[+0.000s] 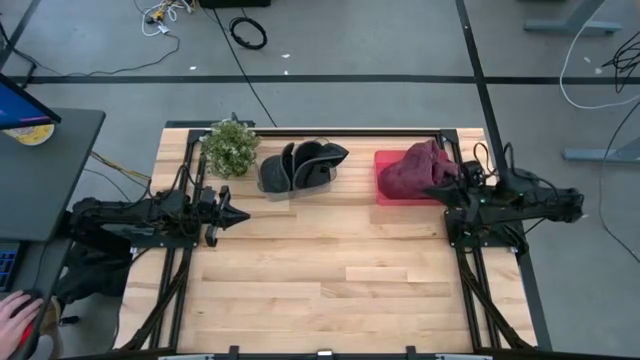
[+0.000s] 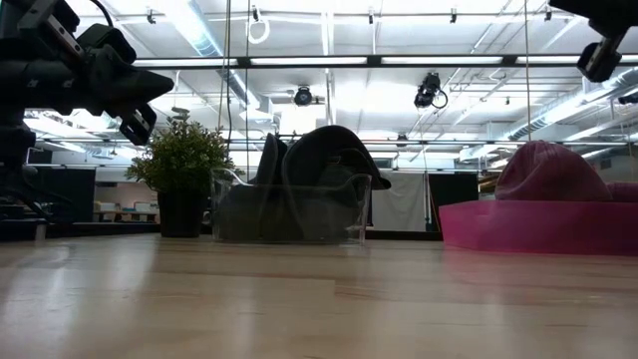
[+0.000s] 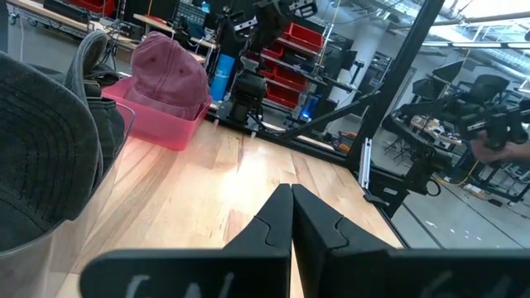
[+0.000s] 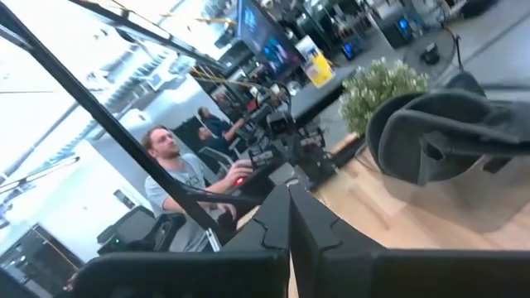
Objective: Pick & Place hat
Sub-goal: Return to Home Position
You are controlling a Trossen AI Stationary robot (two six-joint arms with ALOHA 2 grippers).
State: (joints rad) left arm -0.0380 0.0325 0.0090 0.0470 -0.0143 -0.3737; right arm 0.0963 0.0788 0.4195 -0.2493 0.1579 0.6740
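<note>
A maroon cap rests crown-up in a pink tray at the table's far right. Several dark grey hats stand in a clear bin in the far middle. My right gripper is shut and empty. It hovers over the tray's near edge, and the low view shows it well above the cap. My left gripper is shut and empty, held above the table's left side, pointing right.
A potted plant stands left of the clear bin. Bare wood fills the near half of the table. A person sits beyond the table's left side, with a hand at a desk.
</note>
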